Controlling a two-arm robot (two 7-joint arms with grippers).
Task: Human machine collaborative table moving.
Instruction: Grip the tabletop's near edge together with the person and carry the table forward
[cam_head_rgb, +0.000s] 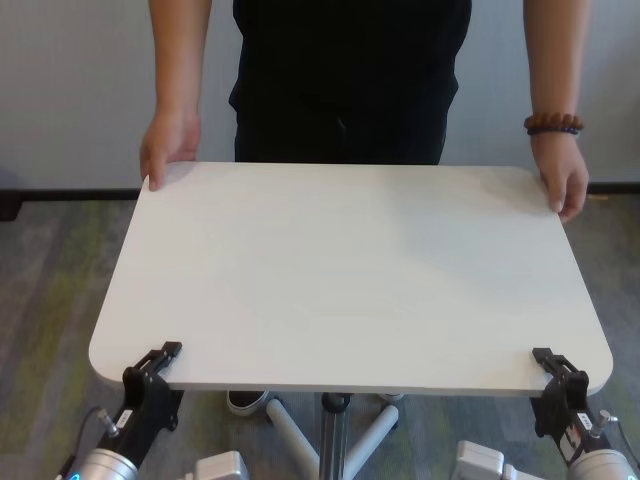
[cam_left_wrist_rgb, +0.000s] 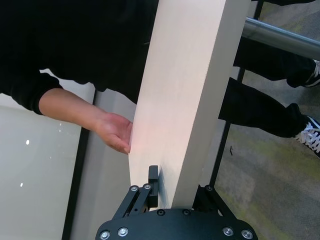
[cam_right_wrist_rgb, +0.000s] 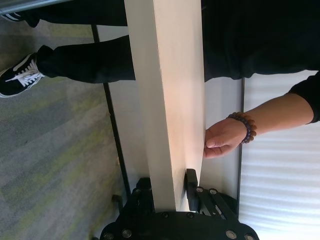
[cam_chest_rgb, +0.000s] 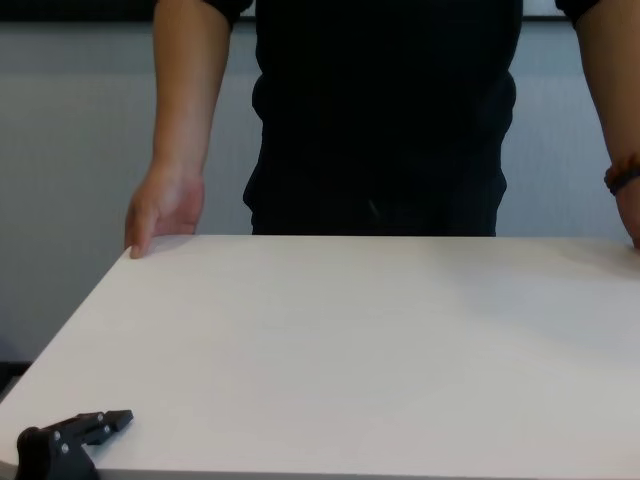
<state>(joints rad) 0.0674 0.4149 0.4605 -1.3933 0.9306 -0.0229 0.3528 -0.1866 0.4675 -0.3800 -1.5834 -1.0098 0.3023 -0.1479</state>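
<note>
The white table stands between me and the human. The human's hands rest on its two far corners; a beaded bracelet is on the wrist at the right. My left gripper is shut on the near-left edge, one finger above and one below. My right gripper is shut on the near-right edge the same way. The left wrist view shows the left gripper clamping the tabletop; the right wrist view shows the right gripper clamping the tabletop.
The grey centre post and splayed base legs show under the near edge. The human's shoe is near the base. Grey-green carpet lies all around; a pale wall with dark baseboard stands behind the human.
</note>
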